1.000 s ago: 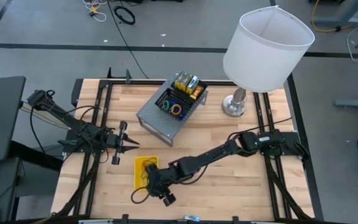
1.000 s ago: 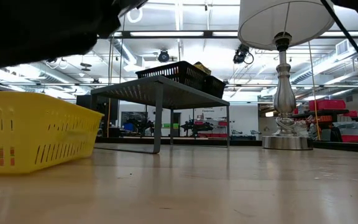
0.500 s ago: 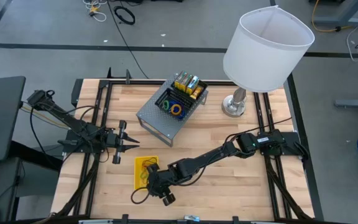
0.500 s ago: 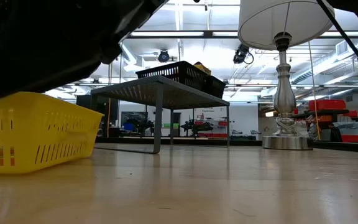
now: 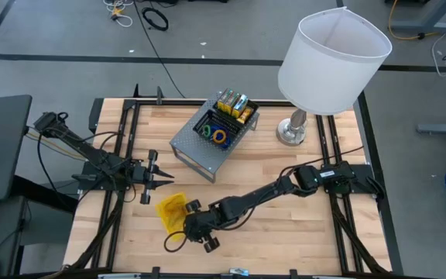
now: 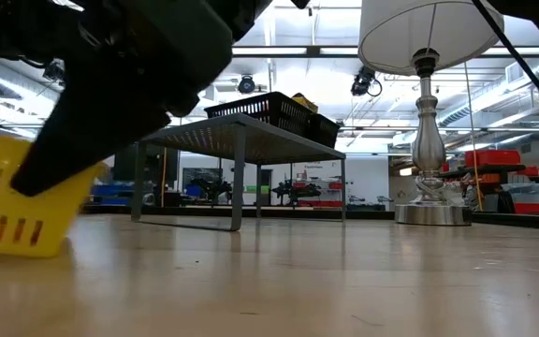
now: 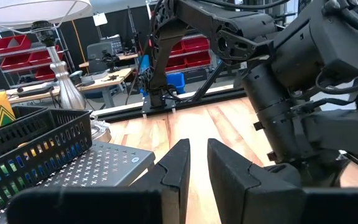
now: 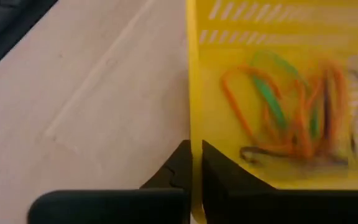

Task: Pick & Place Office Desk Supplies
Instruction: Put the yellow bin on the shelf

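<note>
The yellow plastic basket [image 5: 170, 209] sits near the front of the wooden table [image 5: 285, 225], tilted with one end lifted — in the low view it [image 6: 7, 201] stands askew on a corner. Inside it lie orange and green rubber-band loops [image 8: 284, 109]. The right gripper [image 8: 193, 163] has its fingers clamped on the basket's side wall, one finger inside and one outside; from above it [image 5: 194, 219] shows at the basket's right edge.

Farther back, one black mesh tray stands on a grey perforated metal stand [image 5: 200, 149], holding yellow-green crayon boxes [image 5: 229, 101] and more coloured loops [image 5: 218, 135]. The lamp [image 5: 327, 58] stands at the back right.

The left gripper [image 5: 159, 178] hovers just left of the stand — its fingers [image 7: 179, 168] nearly together, holding nothing.
</note>
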{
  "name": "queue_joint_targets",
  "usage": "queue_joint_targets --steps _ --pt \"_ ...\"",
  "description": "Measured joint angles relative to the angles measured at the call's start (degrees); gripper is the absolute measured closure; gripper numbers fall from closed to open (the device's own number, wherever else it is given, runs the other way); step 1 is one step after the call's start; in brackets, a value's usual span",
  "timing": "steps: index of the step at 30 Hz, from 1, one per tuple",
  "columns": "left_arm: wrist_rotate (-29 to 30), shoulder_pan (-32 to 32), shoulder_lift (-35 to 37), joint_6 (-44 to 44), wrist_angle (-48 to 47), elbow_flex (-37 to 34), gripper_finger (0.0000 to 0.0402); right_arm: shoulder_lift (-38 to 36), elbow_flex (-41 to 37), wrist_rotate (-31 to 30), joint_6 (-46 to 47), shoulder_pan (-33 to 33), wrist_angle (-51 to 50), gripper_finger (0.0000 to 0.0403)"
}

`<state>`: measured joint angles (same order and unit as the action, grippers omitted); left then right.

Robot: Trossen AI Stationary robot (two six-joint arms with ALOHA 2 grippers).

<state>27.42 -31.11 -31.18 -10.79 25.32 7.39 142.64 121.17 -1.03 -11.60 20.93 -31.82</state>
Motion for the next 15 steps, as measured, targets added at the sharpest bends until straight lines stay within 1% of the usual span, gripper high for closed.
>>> queue_joint_targets --steps 10,15 --pt "0.0 0.0 -0.04 -0.15 0.0 0.02 0.034 -1.86 0.25 -1.22 0.16 1.34 -14.45 0.0394" --pt "-0.02 -0.02 -0.04 -0.09 0.15 0.07 0.034 -4.6 -0.11 -2.96 0.01 2.75 -25.64 0.0394"
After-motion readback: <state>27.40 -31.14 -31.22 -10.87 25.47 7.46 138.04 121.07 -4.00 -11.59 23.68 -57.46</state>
